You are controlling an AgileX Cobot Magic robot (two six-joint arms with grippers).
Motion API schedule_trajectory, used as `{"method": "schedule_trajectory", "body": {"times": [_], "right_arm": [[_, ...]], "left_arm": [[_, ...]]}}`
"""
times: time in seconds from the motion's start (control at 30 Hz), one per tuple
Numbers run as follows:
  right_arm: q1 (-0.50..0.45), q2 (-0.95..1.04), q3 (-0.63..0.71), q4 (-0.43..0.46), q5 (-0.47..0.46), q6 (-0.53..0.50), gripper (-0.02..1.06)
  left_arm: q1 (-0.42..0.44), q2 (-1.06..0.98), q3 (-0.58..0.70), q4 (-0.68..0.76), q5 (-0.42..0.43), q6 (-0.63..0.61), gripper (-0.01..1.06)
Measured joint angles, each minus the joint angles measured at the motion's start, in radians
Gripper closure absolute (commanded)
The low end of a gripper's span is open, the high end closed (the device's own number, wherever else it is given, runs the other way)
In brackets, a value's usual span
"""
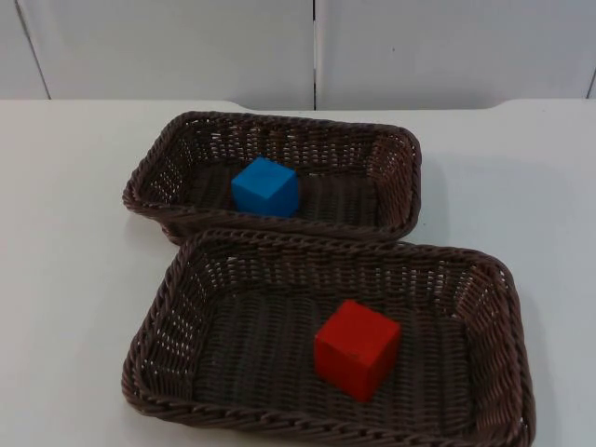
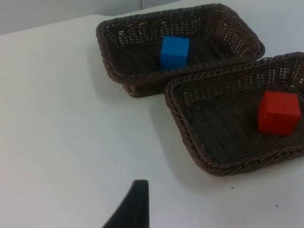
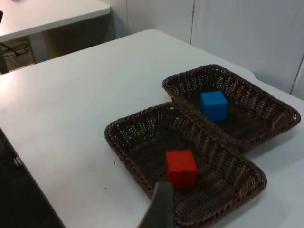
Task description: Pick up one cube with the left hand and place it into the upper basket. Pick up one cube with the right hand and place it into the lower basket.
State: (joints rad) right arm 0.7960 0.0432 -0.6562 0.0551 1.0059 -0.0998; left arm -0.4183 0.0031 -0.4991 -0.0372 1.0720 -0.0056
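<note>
Two cubes are sitting in baskets: blue cube (image 1: pixel 265 186) in upper basket (image 1: pixel 391 149), red cube (image 1: pixel 357 348) in lower basket (image 1: pixel 233 279). Both end effectors are empty.

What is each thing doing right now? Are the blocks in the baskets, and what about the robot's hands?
Blue cube: sitting inside the upper basket.
Red cube: sitting inside the lower basket.
Upper basket: upright on the white table, holding the blue cube.
Lower basket: upright, right against the upper basket, holding the red cube.
Left gripper: above bare table, holding nothing.
Right gripper: raised off to the side of the baskets, holding nothing.
</note>
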Motion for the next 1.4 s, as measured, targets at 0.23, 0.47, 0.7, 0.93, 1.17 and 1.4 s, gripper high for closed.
{"method": "schedule_trajectory", "body": {"times": [0.23, 0.47, 0.7, 0.93, 1.17, 1.4], "right_arm": [[0.0, -0.041, 0.005, -0.03, 0.085, 0.03, 0.32], [0.0, -0.041, 0.115, -0.055, 0.085, 0.074, 0.32], [0.0, -0.041, 0.133, -0.055, 0.083, 0.089, 0.32], [0.0, -0.041, 0.133, -0.055, 0.081, 0.089, 0.32], [0.0, -0.041, 0.133, -0.055, 0.081, 0.091, -0.01], [0.0, -0.041, 0.133, -0.055, 0.081, 0.093, -0.01]], "left_arm": [[0.0, 0.0, 0.0, 0.0, 0.0, -0.002, 0.08], [0.0, 0.0, 0.0, 0.0, 0.0, -0.002, 0.08], [0.0, 0.0, 0.0, 0.0, 0.0, -0.002, 0.08], [0.0, 0.0, 0.0, 0.0, 0.0, -0.002, 0.08], [0.0, 0.0, 0.0, 0.0, 0.0, 0.006, 0.0], [0.0, 0.0, 0.0, 0.0, 0.0, 0.006, 0.0]]}}
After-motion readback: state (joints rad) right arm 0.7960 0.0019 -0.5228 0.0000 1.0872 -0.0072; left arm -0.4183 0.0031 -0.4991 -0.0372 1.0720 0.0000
